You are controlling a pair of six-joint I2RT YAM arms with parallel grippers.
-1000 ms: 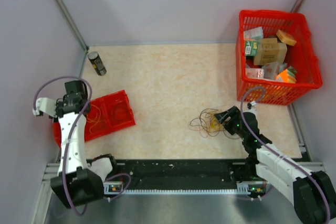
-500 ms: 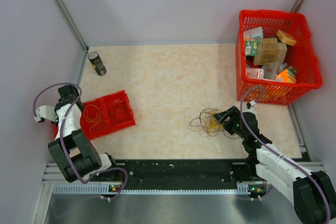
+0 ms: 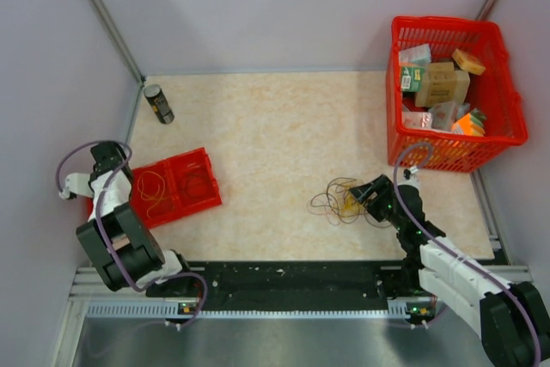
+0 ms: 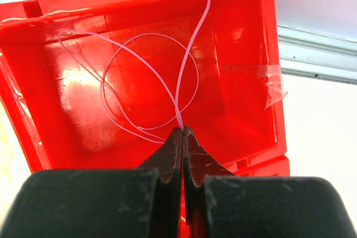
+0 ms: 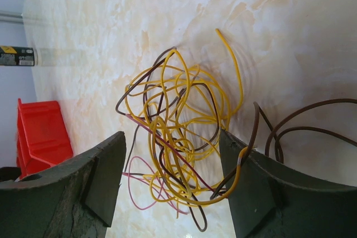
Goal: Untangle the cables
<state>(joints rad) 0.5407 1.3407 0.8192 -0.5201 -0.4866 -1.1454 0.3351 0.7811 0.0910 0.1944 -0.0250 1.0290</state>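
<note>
While the left claw [image 4: 181, 133] is clamping together on one pink wire [image 4: 187, 71] over the tray [image 4: 245, 54], the right claw [image 5: 172, 137] is hovering, jaws apart, astride the tangle [image 5: 178, 115] on the surface [image 3: 284, 126]. Step, likely: depositing a freed strand. Next move is calling for release, then one loose loop, not the knot.

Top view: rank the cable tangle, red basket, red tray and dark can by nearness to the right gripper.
1. cable tangle, ahead of the right gripper
2. red basket, back right
3. red tray, far left
4. dark can, back left
</note>
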